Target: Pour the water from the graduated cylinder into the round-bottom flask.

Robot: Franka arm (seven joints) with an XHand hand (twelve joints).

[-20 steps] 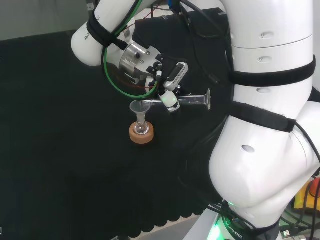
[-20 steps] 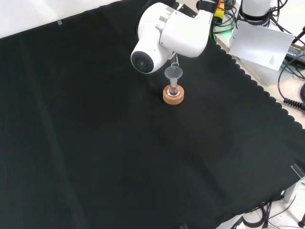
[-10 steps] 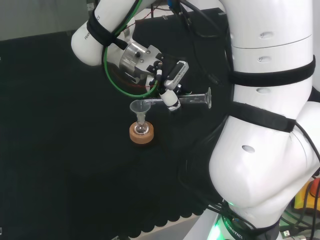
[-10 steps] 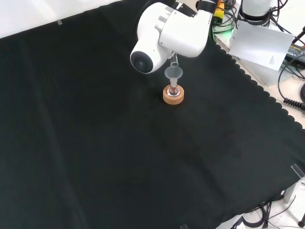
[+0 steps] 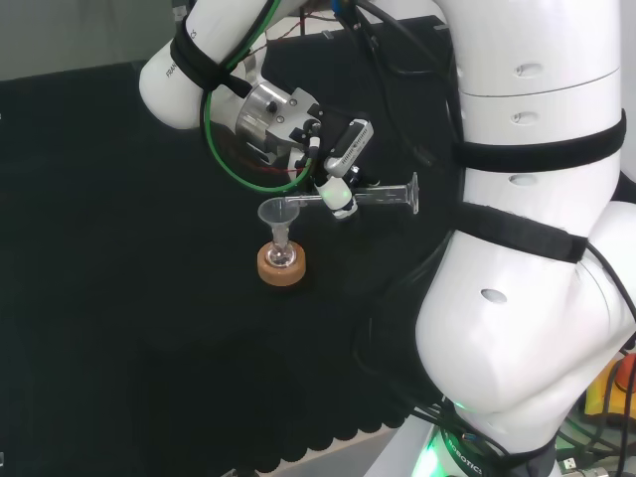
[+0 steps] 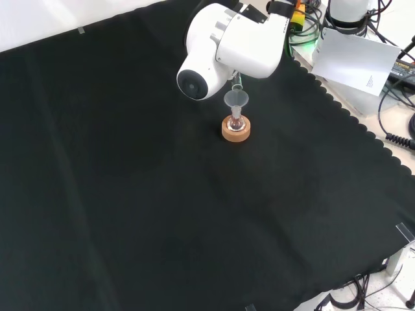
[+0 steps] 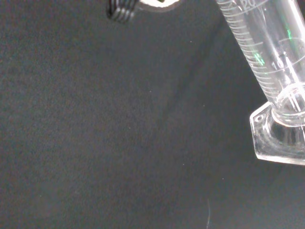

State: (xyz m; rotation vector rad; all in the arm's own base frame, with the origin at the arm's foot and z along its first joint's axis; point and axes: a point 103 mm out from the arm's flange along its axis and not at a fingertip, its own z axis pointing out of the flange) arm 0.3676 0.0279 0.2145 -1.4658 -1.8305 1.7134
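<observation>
Little has shifted on the tabletop (image 6: 130, 194) — the robot hand (image 5: 338, 169), curled round the near-level graduated cylinder (image 5: 368, 198), has stayed still. Its mouth sits over the funnel (image 5: 278, 213) in the round-bottom flask (image 5: 281, 256) on its cork ring (image 5: 281, 268). Tipping too quickly could overshoot the funnel — or nudge it over.

Funnel-topped flask (image 6: 236, 118) on cork ring (image 6: 235, 131)

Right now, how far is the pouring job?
Done: the hand has the graduated cylinder lifted and tipped nearly level. In hand: its mouth is at the funnel on the round-bottom flask. Left: finishing the pour; whether water is flowing is unclear.
</observation>
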